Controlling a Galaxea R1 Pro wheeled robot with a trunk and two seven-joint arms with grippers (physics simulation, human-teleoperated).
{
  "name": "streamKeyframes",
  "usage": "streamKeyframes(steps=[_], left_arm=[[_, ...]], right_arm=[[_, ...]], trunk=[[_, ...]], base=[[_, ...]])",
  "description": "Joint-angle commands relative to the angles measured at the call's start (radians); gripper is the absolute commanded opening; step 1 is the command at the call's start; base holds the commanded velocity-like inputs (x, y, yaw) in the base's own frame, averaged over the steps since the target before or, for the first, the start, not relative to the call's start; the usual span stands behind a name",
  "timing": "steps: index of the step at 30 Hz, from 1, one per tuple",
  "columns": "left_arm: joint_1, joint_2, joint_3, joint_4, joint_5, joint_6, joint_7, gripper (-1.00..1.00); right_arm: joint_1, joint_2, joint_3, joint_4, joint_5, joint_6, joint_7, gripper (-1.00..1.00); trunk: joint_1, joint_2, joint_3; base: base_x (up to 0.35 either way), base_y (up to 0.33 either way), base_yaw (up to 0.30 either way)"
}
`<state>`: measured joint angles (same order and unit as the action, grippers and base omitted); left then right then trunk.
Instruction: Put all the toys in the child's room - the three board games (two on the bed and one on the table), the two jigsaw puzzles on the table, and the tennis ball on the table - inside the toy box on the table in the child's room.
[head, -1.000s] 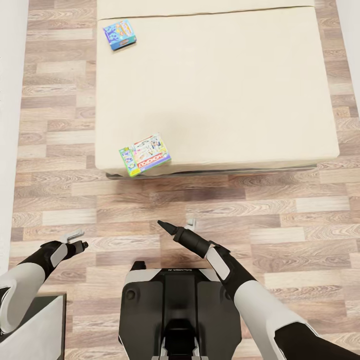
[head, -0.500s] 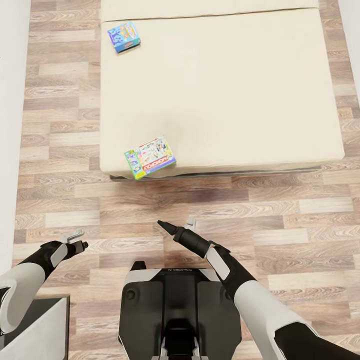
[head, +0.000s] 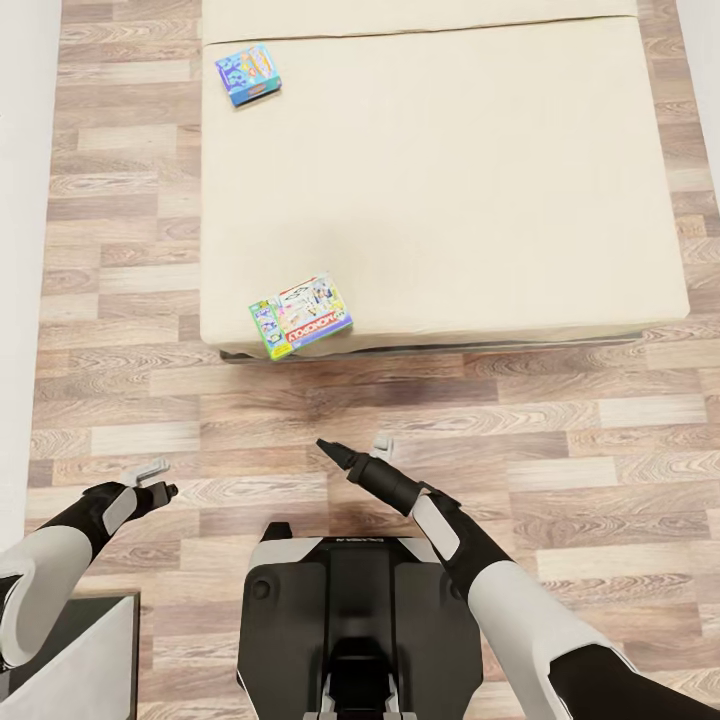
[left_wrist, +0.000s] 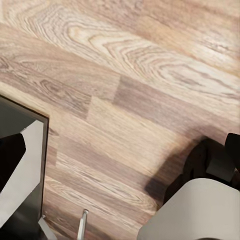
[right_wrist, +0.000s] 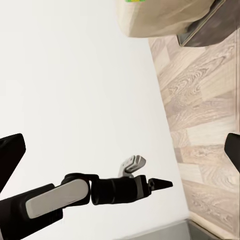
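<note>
While the robot faces the bed, the views read as follows.

Head view, room: wood-plank floor (head: 560, 440), white wall (head: 20, 250) at the left.
Head view, bed (head: 450, 180): cream mattress, grey frame edge along the near side.
Head view, board games: light blue box (head: 248, 72) near the far left corner of the bed; second box (head: 300, 315) at the near left corner, printed "MONOPOLY".
Head view, left gripper (head: 158, 480): fingers apart, empty, above the floor.
Head view, right gripper (head: 352, 449): fingers spread, empty.
Head view, change: bed and boxes sit almost as half a second ago; since one second ago the whole picture has shifted.
Left wrist view: floor planks, dark table (left_wrist: 20, 175) corner.
Right wrist view: wall, left arm (right_wrist: 90, 192), bed corner.
</note>
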<state>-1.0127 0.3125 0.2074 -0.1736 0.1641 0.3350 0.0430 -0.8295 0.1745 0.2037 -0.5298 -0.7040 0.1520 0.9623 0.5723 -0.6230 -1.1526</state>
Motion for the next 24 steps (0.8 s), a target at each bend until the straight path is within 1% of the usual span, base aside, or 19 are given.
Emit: streamKeyframes(steps=[1, 5, 7, 9, 10, 12, 13, 15, 17, 20, 24], left_arm=[[0.000, -0.001, 0.001, -0.002, 0.010, 0.006, 0.005, 1.00], [0.001, -0.017, 0.002, 0.000, 0.011, 0.007, 0.005, 1.00], [0.002, -0.020, 0.002, 0.000, 0.011, 0.007, 0.005, 1.00], [0.002, -0.024, 0.003, 0.000, 0.010, 0.007, 0.004, 1.00], [0.002, -0.025, 0.003, 0.000, 0.010, 0.007, 0.004, 1.00], [0.002, -0.026, 0.003, 0.000, 0.010, 0.007, 0.003, 1.00], [0.002, -0.026, 0.003, 0.000, 0.010, 0.007, 0.003, 1.00], [0.002, -0.027, 0.003, 0.000, 0.009, 0.008, 0.003, 1.00], [0.002, -0.027, 0.003, 0.000, 0.009, 0.008, 0.003, 1.00], [0.002, -0.027, 0.003, 0.000, 0.009, 0.008, 0.003, 1.00], [0.002, -0.027, 0.003, 0.000, 0.009, 0.008, 0.003, 1.00]], right_arm=[[0.000, 0.000, 0.002, 0.002, -0.011, -0.005, 0.001, 1.00], [0.000, 0.000, 0.002, 0.003, -0.011, -0.104, -0.015, 1.00], [0.000, 0.000, 0.001, 0.001, -0.012, -0.124, -0.021, 1.00], [0.000, 0.000, 0.001, 0.000, -0.024, -0.141, -0.027, 1.00], [0.000, 0.000, 0.002, 0.001, -0.043, -0.145, -0.030, 1.00], [0.000, 0.000, 0.002, 0.002, -0.097, -0.144, -0.039, 1.00], [0.000, 0.000, 0.003, 0.003, -0.110, -0.141, -0.043, 1.00], [0.000, 0.000, 0.006, 0.003, -0.151, -0.117, -0.056, 1.00], [0.000, 0.000, 0.007, 0.002, -0.164, -0.093, -0.061, 1.00], [0.000, 0.000, 0.009, 0.003, -0.171, -0.077, -0.062, 1.00], [0.000, 0.000, 0.014, 0.000, -0.168, -0.076, -0.061, 1.00]], trunk=[[0.000, -0.001, -0.001], [0.000, -0.001, -0.001], [0.000, -0.001, -0.001], [0.000, -0.001, -0.001], [0.000, -0.001, -0.001], [0.000, -0.001, -0.001], [0.000, -0.001, -0.001], [0.000, -0.001, -0.001], [0.000, -0.001, -0.001], [0.000, -0.001, -0.001], [0.000, -0.001, -0.001]], base=[[0.000, 0.000, 0.000], [0.000, 0.000, 0.000], [0.000, 0.000, 0.000], [0.000, 0.000, 0.000], [0.000, 0.000, 0.000], [0.000, 0.000, 0.000], [0.000, 0.000, 0.000], [0.000, 0.000, 0.000], [0.000, 0.000, 0.000], [0.000, 0.000, 0.000], [0.000, 0.000, 0.000]])
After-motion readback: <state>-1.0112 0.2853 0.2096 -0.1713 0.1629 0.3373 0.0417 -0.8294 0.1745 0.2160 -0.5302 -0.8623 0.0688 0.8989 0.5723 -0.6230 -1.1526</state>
